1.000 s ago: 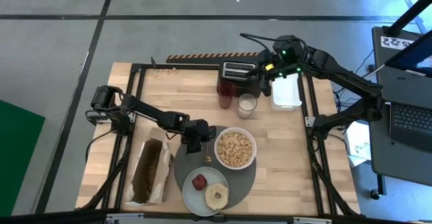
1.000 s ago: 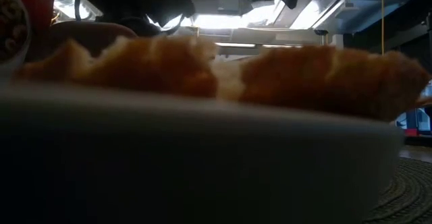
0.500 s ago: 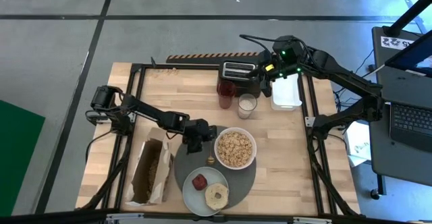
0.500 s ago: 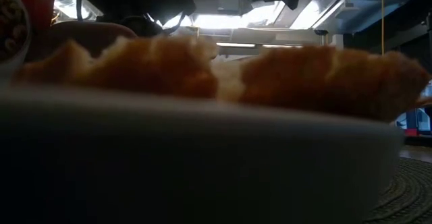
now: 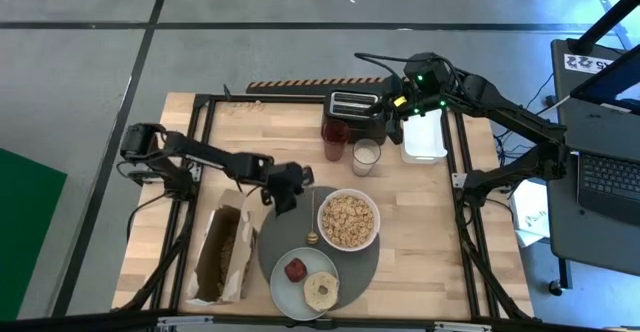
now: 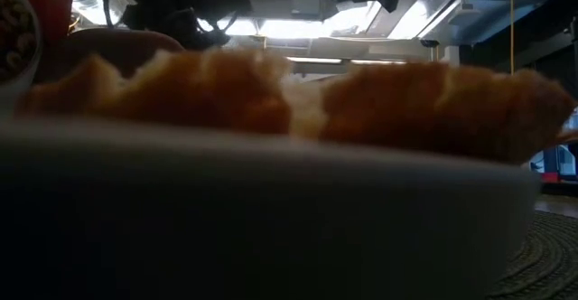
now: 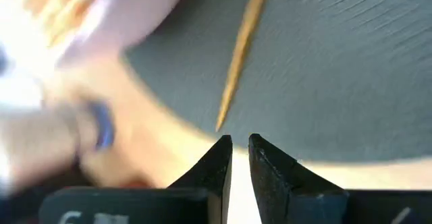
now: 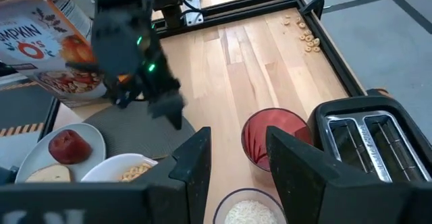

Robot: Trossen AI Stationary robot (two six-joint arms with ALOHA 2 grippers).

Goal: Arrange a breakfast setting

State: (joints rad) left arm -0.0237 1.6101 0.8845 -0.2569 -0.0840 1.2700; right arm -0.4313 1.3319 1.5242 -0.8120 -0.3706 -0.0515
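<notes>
The round dark-grey placemat [image 5: 370, 264] lies near the table's front middle. On it stand the white bowl [image 5: 348, 219], full of cereal, and the pale plate [image 5: 283, 287] with a red fruit and a bagel. The thin gold spoon [image 5: 312, 217] lies flat on the mat just left of the bowl; its handle [image 7: 239, 55] shows in the left wrist view. My left gripper [image 5: 285, 187] hovers over the mat's far left edge, short of the handle's end, its fingers [image 7: 266, 160] a narrow slit apart with nothing between them. My right gripper [image 8: 236, 163] waits open high above the toaster.
An open cereal box [image 5: 222, 252] lies left of the mat. At the back stand a black toaster [image 5: 355, 104], a red cup [image 5: 335, 137], a glass of white grains and a white tray [image 5: 424, 137]. The plate's rim [image 6: 271, 219] fills the low view. Bare wood lies right of the bowl.
My left gripper has drawn back from the spoon, rising and moving toward the table's far left, with its wrist rolled a little. The spoon stays flat on the placemat beside the bowl, its handle now uncovered.
</notes>
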